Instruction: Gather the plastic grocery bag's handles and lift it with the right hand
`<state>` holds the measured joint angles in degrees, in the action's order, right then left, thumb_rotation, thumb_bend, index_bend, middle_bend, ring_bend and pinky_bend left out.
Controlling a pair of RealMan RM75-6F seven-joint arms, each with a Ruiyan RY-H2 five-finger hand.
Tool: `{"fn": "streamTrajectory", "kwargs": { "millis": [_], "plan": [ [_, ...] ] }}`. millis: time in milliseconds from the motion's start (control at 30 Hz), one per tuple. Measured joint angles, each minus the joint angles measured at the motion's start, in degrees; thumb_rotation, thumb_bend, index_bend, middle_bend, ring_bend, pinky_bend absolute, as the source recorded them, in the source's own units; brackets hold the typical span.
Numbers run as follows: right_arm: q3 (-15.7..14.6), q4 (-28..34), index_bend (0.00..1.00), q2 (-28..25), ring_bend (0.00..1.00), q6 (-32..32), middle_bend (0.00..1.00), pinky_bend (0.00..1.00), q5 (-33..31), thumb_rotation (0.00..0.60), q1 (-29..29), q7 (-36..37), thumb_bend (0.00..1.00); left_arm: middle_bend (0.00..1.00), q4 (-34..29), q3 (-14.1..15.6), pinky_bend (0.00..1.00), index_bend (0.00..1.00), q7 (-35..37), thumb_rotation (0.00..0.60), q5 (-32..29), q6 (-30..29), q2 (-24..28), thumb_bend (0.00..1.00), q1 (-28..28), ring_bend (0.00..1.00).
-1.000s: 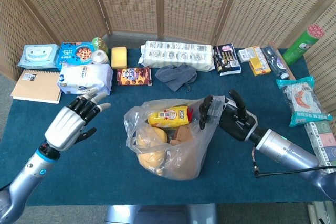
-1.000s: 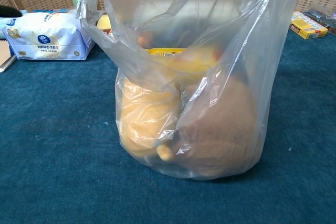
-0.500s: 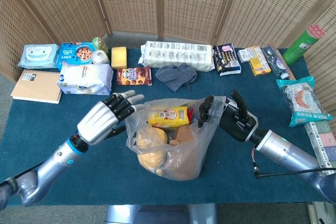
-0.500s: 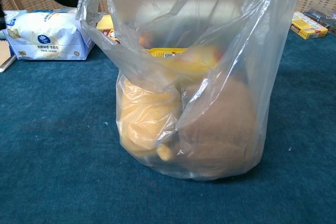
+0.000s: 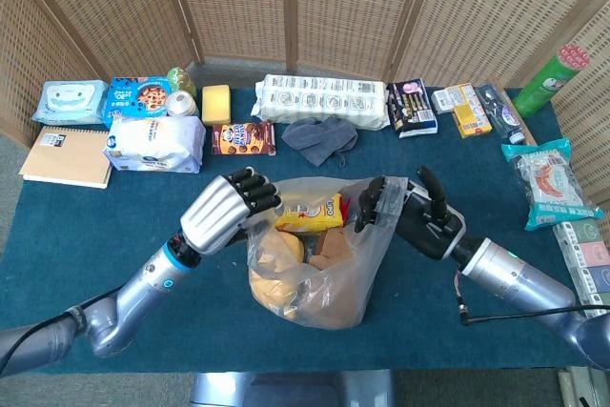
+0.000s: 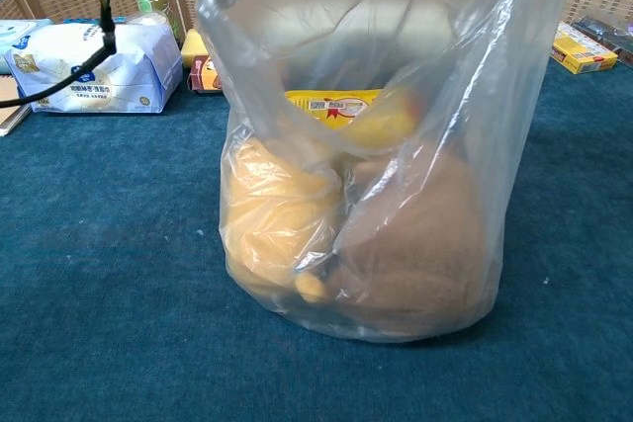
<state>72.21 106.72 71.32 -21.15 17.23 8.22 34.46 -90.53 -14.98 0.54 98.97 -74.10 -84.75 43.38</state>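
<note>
Bag point(image 5: 319, 278): stood upright on the table point(image 5: 114, 235).
Left hand point(image 5: 227, 212): fingers curled on the bag's left rim.
Right hand point(image 5: 405, 212): gripped the right rim.

Chest view: plastic bag point(image 6: 396, 145) top cut off by upper frame edge; handles out of sight. Left hand point(image 5: 233, 209) fingertips hidden in the plastic, grip unclear. Right hand point(image 5: 405, 207) fingers partly masked by bag film. Package labels, upper frame: unreadable.
</note>
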Motion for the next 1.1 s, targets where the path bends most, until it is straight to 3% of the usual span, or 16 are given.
{"fn": "streamTrajectory", "kwargs": {
  "millis": [500, 633, 767, 900, 1100],
  "plan": [
    [0.23, -0.50, 0.40, 0.25, 0.42, -1.05, 0.44, 0.32, 0.48, 0.212, -0.67, -1.66, 0.16, 0.59, 1.69, -4.34, 0.48, 0.57, 3.87, 0.600, -1.50, -7.83, -3.17, 0.23, 1.67, 0.54],
    [0.33, -0.57, 0.37, 0.33, 0.36, -1.54, 0.39, 0.26, 0.75, 0.207, -0.57, -2.45, 0.15, 0.47, 0.88, -5.34, 0.48, 0.57, 2.71, 0.600, -1.87, -7.97, -3.04, 0.22, 2.50, 0.38],
    [0.58, -0.24, 0.34, 0.39, 0.29, -1.37, 0.34, 0.16, 1.46, 0.203, -0.75, -3.78, 0.13, 0.32, -0.06, -6.37, 0.40, 0.48, 1.09, 0.600, -2.07, -8.06, -2.77, 0.21, 3.29, 0.21],
    [0.72, -0.30, 0.33, 0.55, 0.24, -2.30, 0.32, 0.12, 2.02, 0.206, -0.91, -5.14, 0.12, 0.26, -1.20, -7.41, 0.34, 0.41, -0.80, 0.600, -2.85, -7.67, -2.40, 0.19, 4.14, 0.14],
    [0.69, -1.18, 0.31, 0.88, 0.21, -5.65, 0.29, 0.08, 2.46, 0.152, -0.91, -7.17, 0.10, 0.24, -2.16, -8.80, 0.30, 0.38, -2.88, 0.600, -4.85, -6.23, -2.09, 0.18, 5.69, 0.11]
  ]
}}
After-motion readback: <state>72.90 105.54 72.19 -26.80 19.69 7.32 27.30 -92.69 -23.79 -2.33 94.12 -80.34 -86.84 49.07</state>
